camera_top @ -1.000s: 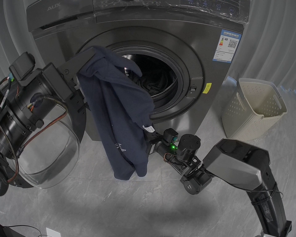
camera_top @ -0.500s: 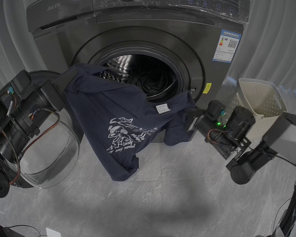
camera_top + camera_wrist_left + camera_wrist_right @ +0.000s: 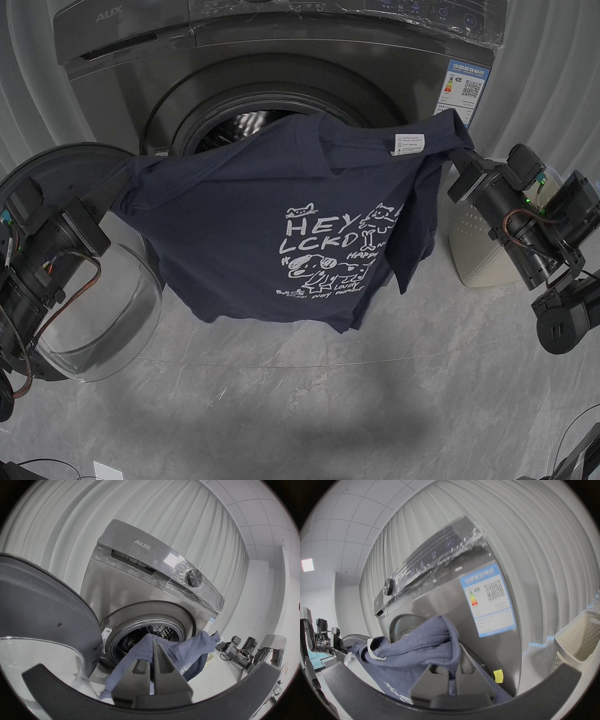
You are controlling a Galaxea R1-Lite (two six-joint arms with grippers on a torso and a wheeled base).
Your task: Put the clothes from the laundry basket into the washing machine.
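Two grips are holding: left hand (image 3: 122, 182) and right hand (image 3: 459, 160) are each pinching an edge of the navy T-shirt (image 3: 250, 219). Having swung outward and upward, the right hand is stretching it across the washing machine (image 3: 119, 87) opening; loading is judged pending.

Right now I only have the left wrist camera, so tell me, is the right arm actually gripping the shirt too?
Observer: Yes. The right wrist view shows the right gripper with its fingers shut on a bunched edge of the T-shirt.
Operator: Is any of it in the drum?
Observer: The head view says no: it hangs spread between the right gripper and the left gripper, in front of the washing machine opening.
Operator: And the laundry basket?
Observer: The laundry basket stands beside the machine, on the robot's right. No clothes show against its upper inside wall, and its bottom is hidden.
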